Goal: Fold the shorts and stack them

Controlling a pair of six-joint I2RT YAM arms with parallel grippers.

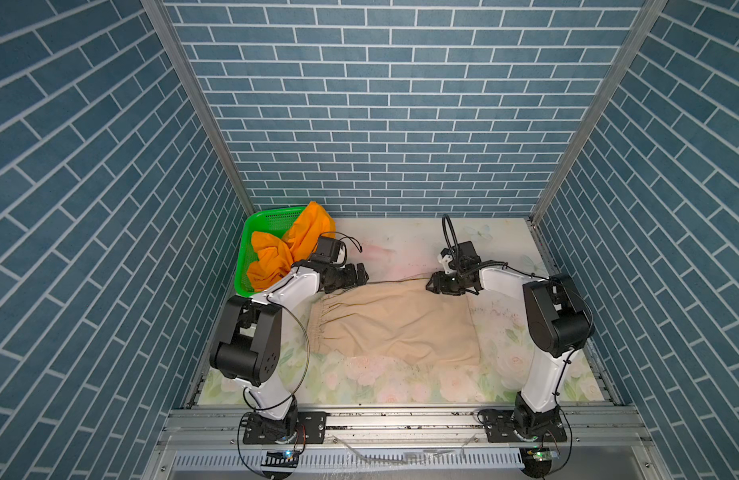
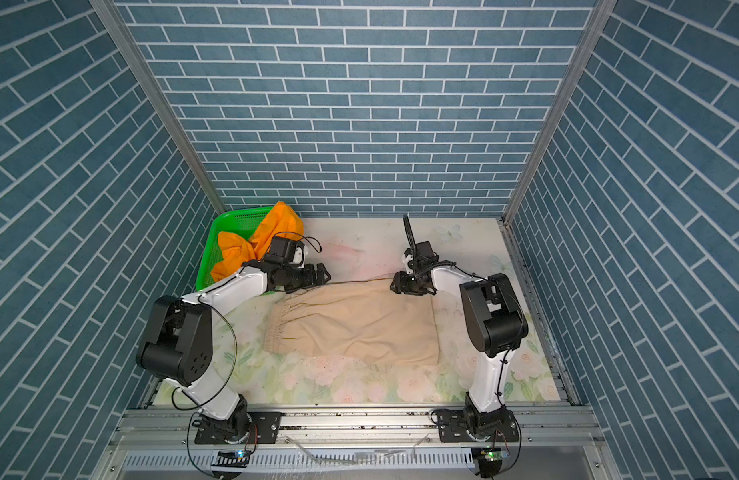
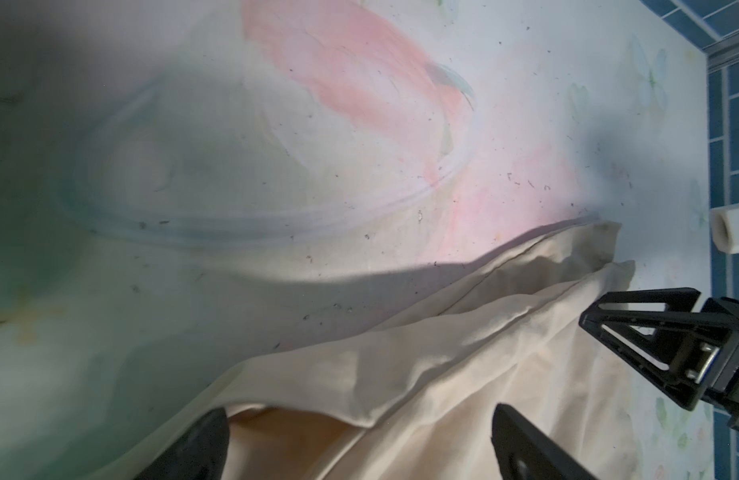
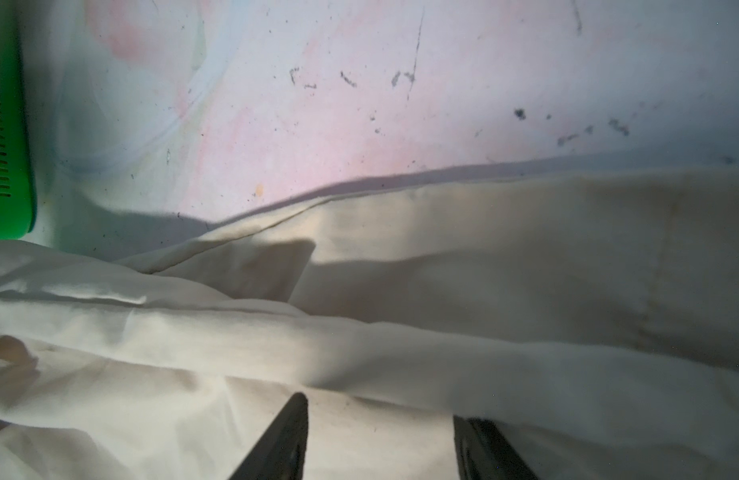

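Nearest, on the base side of both claws, the beige shorts point(image 1: 392, 324) lie spread flat on the flowered table point(image 1: 401, 386), the gathered waistband point(image 1: 321, 328) at the left claw point(image 1: 361, 274) end and the leg hems at the right claw point(image 1: 432, 286) end. Their far edge runs from one claw to the other.

At the waistband end of that edge hangs the left claw, just past the cloth's far corner. Its jaws are spread wide and it holds nothing; in the left wrist view its fingers point(image 3: 525, 453) frame a rumpled fold of beige cloth lying loose below them. Facing it, the right claw sits low over the same far edge, nearer the hem end, tips pointed toward the left claw. Its jaws stand about half parted; in the right wrist view the fingers point(image 4: 289, 440) straddle slack beige cloth, and no fold shows pinched between them. Whether the tips touch the cloth cannot be told. The two claws are well apart, with the middle of the shorts' far edge between them.

Farther off, behind the left claw and outward of it, the green basket point(image 1: 272, 219) stands in the far corner of the table. In it the orange shorts point(image 1: 276, 253) sit crumpled, one part rising over the rim on the side nearest the left claw's wrist.
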